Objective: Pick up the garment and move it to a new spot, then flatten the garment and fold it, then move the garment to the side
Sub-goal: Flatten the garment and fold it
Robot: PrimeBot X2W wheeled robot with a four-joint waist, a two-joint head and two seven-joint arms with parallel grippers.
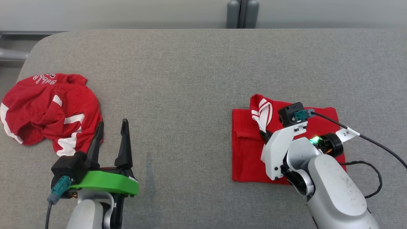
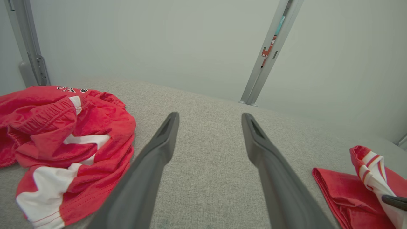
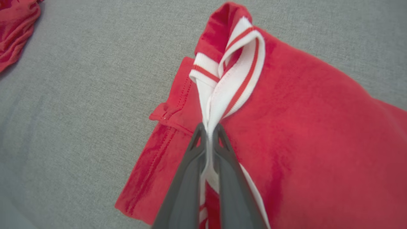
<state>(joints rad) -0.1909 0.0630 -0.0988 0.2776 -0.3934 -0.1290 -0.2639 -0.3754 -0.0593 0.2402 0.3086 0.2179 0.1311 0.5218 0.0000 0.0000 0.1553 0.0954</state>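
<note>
Two red garments are lying on the grey worktop (image 1: 190,79), well apart: a crumpled garment (image 1: 47,111) is sitting in a heap at the robot's left, and a folded garment (image 1: 248,149) is resting as a neat, roughly square packet at its right. The right pincer (image 3: 208,130) is reaching over that packet and is clenching the striped trim (image 3: 235,73), the white-and-red band that is rising in a loop above the flat cloth; its two dark fingers are pressing together with the band running between them. The left pincer (image 1: 113,124) is hovering released just beside the crumpled heap, its fingers standing wide and grasping nothing. Judging by the packet's tidy edges, the folding is looking nearly done, and the step in hand is probably a last tuck of the trim. Pulling by the trim alone is risking the layers peeling open, so the next move is calling for a low, slow laying of the trim onto the packet, then a release once it is lying flat.
</note>
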